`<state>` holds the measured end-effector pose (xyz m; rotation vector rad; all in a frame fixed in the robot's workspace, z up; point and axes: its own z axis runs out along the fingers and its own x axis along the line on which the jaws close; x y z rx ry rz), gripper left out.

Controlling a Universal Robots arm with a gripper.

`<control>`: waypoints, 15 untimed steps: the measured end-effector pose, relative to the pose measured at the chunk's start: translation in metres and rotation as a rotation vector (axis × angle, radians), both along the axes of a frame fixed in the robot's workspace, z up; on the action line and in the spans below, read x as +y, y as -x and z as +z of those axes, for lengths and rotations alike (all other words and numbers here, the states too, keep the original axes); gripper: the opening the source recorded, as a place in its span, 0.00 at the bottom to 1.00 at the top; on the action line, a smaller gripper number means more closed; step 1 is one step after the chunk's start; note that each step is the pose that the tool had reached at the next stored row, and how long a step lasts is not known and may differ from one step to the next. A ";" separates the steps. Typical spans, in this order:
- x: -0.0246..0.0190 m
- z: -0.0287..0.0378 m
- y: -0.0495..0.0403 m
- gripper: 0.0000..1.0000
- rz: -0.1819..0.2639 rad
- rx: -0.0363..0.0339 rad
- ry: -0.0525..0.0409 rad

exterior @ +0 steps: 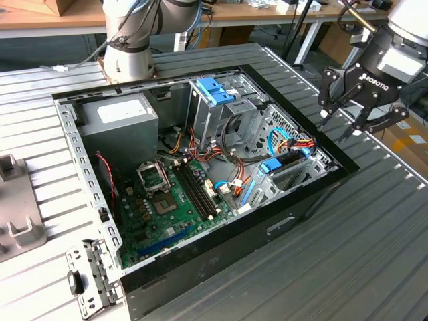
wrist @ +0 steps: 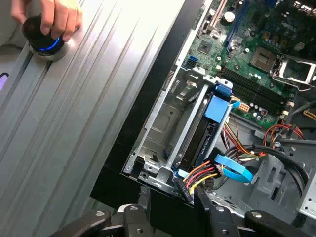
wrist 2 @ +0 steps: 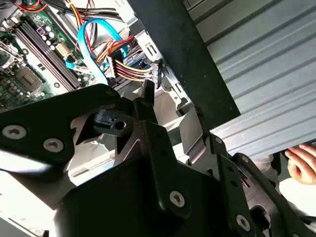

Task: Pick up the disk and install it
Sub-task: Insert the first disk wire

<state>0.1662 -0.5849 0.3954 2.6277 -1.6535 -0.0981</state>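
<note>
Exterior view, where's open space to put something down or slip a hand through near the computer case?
Bare ribbed table borders the computer case toward the exterior view's right and near edge. Inside, cables crowd the motherboard and the disk. The gripper hangs over the case's right rim.

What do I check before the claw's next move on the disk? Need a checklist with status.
1. Claw open: ok, fingers are spread.
2. Claw empty: ok, nothing is between the fingers.
3. Disk located: ok, it lies in the bay at the case edge below the claw, blue tab showing.
4. Disk fully seated: cannot tell.
5. Disk end free of wiring: not ok, the coloured wire bundle and blue cable crowd it.
6. Hand clear of case: ok, it rests on a knob on the table, apart from the case.
</note>
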 end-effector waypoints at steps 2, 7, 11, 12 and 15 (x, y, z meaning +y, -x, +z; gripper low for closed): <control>0.0000 -0.0107 0.0014 0.48 0.024 0.0000 -0.0012; 0.0000 -0.0188 0.0031 0.48 0.033 0.0000 -0.0026; 0.0000 -0.0248 0.0037 0.48 0.039 0.0000 -0.0030; 0.0000 -0.0263 0.0038 0.48 0.040 0.0000 -0.0032; 0.0000 -0.0301 0.0039 0.48 0.045 0.0000 -0.0037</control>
